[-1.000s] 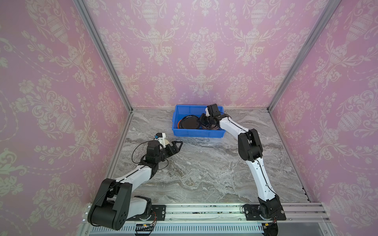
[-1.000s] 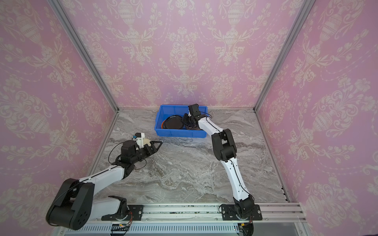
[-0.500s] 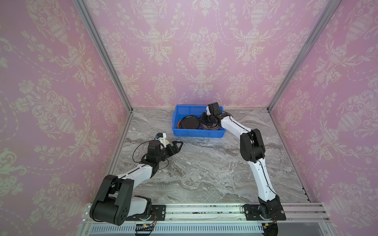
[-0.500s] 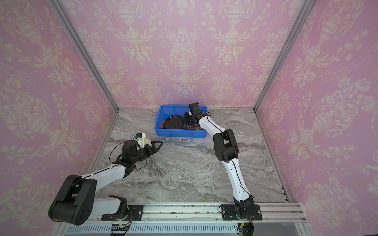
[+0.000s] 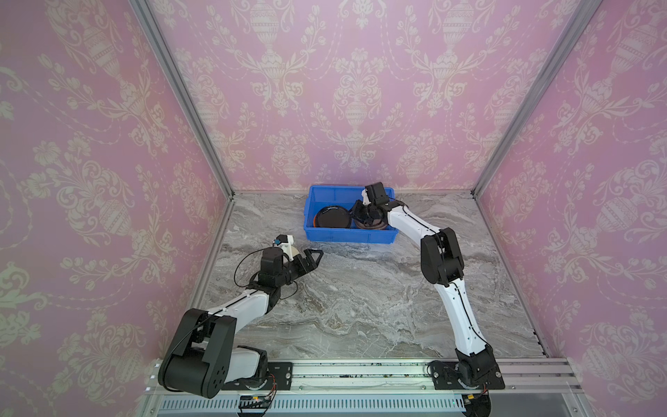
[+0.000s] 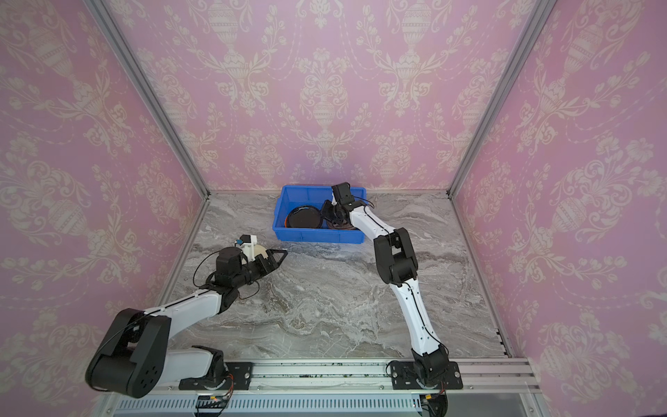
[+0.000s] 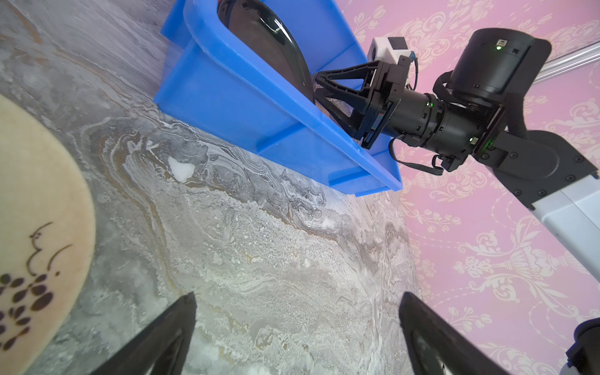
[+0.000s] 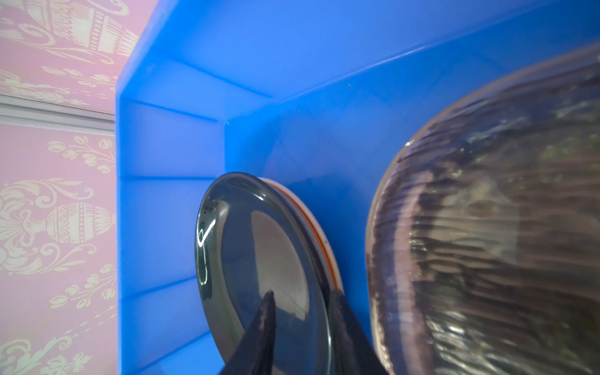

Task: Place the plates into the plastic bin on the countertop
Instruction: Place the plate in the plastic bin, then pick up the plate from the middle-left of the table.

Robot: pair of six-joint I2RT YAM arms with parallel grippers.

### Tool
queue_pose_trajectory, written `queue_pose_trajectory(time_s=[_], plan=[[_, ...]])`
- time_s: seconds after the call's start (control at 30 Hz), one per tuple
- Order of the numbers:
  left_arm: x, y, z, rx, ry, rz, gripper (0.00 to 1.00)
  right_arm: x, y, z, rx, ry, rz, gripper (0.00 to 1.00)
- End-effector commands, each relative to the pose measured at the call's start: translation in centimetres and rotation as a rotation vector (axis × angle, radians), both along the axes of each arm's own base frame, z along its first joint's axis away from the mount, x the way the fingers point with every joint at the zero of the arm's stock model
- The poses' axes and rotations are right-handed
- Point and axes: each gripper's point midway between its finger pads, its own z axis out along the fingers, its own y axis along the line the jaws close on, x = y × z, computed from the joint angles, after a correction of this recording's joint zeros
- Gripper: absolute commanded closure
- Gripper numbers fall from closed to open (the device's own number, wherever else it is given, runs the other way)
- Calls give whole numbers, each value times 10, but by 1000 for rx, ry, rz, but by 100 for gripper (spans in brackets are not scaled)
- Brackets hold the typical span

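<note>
The blue plastic bin [image 5: 346, 238] [image 6: 314, 236] stands at the back of the countertop [image 5: 361, 296]. Inside it a black plate [image 5: 332, 219] [image 8: 246, 246] lies on an orange-rimmed plate [image 8: 319, 233]. A brownish translucent plate [image 5: 375, 224] [image 8: 487, 227] lies beside them. My right gripper [image 5: 361, 216] [image 8: 302, 297] reaches into the bin, its jaws narrow and set on either side of the black plate's rim. My left gripper [image 5: 312, 261] [image 7: 297, 295] hovers open and empty over the countertop, beside a cream plate with a dark motif [image 7: 39, 227] [image 5: 294, 251].
Pink patterned walls with aluminium corner posts [image 5: 180, 97] close in the left, back and right. An aluminium rail [image 5: 361, 372] carrying both arm bases runs along the front edge. The right arm's elbow [image 5: 440, 260] stands in front of the bin's right end.
The right gripper's jaws have narrowed slightly on the black plate's rim, and its wrist has stayed in place inside the bin. The left arm has stayed put.
</note>
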Motion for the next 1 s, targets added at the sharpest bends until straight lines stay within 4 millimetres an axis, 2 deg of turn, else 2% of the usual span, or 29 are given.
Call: queue_pose_trajectory(time_s=[0.0, 0.17, 0.4, 0.47, 0.6, 0.77, 0.9, 0.97], plan=[[4, 2, 8, 18, -31, -8, 1, 0, 5, -7, 26, 20, 7, 70], [6, 6, 12, 55, -39, 7, 1, 1, 4, 27, 55, -55, 8, 71], [10, 19, 13, 71, -21, 74, 1, -3, -5, 107, 74, -205, 10, 70], [12, 22, 18, 53, -21, 90, 1, -12, -5, 128, 104, -238, 16, 70], [15, 32, 35, 15, -48, 129, 1, -44, 4, 149, 160, -253, 49, 69], [17, 42, 63, -9, -113, 145, 1, -102, 37, 155, 220, -237, 105, 68], [17, 53, 82, -5, -100, 175, 1, -153, 78, 141, 298, -203, 150, 67], [16, 60, 90, -10, -109, 195, 1, -172, 95, 125, 333, -175, 155, 67]])
